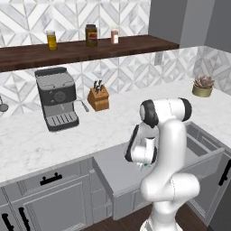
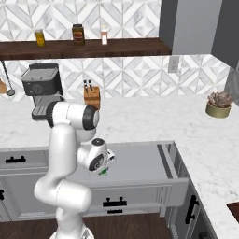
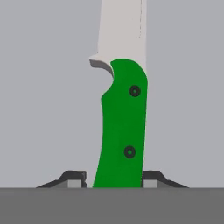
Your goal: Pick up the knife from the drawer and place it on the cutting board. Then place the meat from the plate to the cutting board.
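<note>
Your tool straddles the knife handle, fingers narrow at both sides; stiff, light, slick, so clamp mid-handle.

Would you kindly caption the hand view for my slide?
Gripper fingertips flank the green handle of the knife lying in the grey drawer.

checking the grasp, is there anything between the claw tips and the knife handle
Nothing: in the hand view the claw has one tip on each side of the knife's green handle, close to it, over the drawer's bare grey floor.
</note>
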